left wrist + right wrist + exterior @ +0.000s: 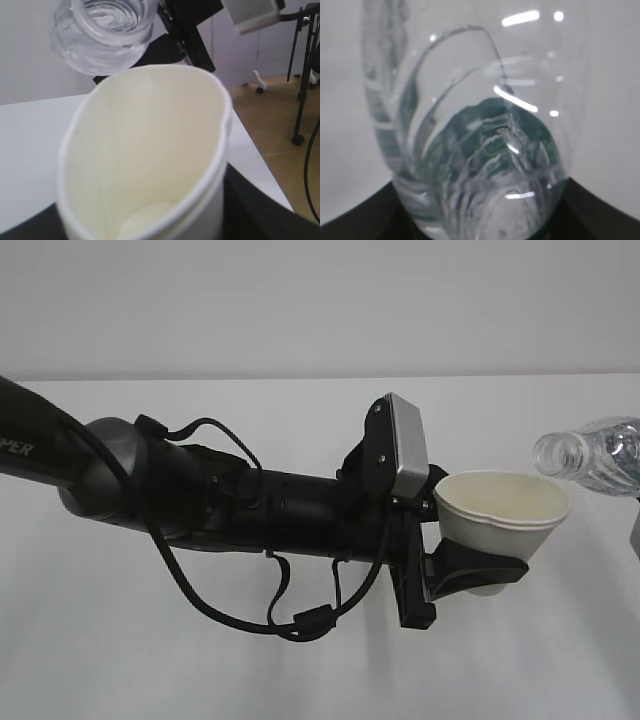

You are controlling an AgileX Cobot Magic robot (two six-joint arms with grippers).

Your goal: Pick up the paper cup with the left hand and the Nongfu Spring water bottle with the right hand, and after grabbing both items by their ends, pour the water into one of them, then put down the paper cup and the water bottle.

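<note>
We list first the paper cup (505,515): thin white stock, tapered, with a rolled rim pressed slightly oval and a cream-pale inside whose faint vertical creases show in the left wrist view; we see no liquid in it. It is held above the table (300,670), clamped low on its body by the left hand (470,575), whose smooth black jaws wrap its lower wall (a grey rectangular block sits just above them, black cables looping beneath the thick arm). Next, the Nongfu Spring water bottle (592,453): clear ribbed plastic, uncapped, tilted with its round mouth towards the cup, near the rim but apart from it in the exterior view. From the right wrist view we see its glossy curved wall and a dark green tint within, the right hand (480,220) closed about its base end. The table is matte white and bare around both; its right edge, in the left wrist view, borders a tan floor with wheeled stands.
</note>
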